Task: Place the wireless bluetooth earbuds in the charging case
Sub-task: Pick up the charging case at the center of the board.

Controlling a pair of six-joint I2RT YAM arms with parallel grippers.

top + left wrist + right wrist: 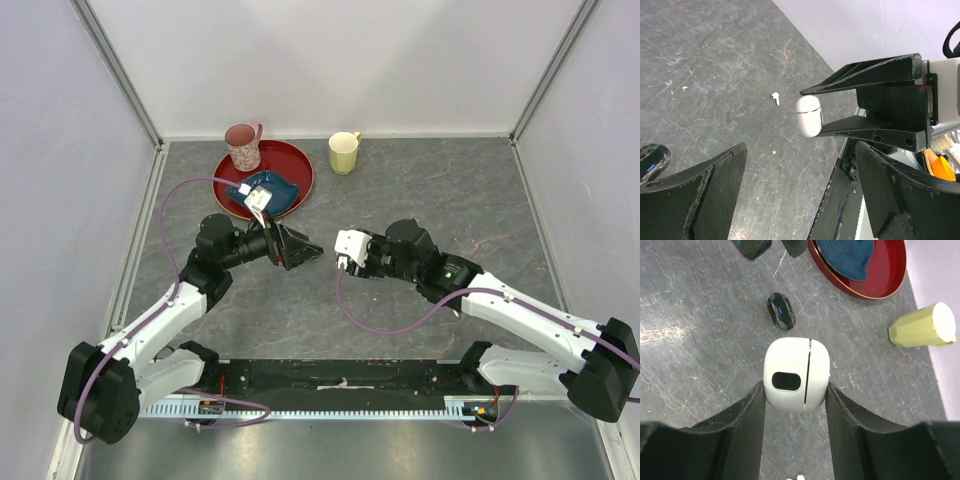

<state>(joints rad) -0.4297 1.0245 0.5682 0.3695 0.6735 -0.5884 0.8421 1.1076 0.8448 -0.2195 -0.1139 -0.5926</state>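
Grey marble tabletop, right pincer clamped on charging case, left pincer spread wide, earbud lying beyond it

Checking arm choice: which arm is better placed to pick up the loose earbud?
Left. The left hand is open and empty, the earbud in its view; the right hand is shut on the charging case.
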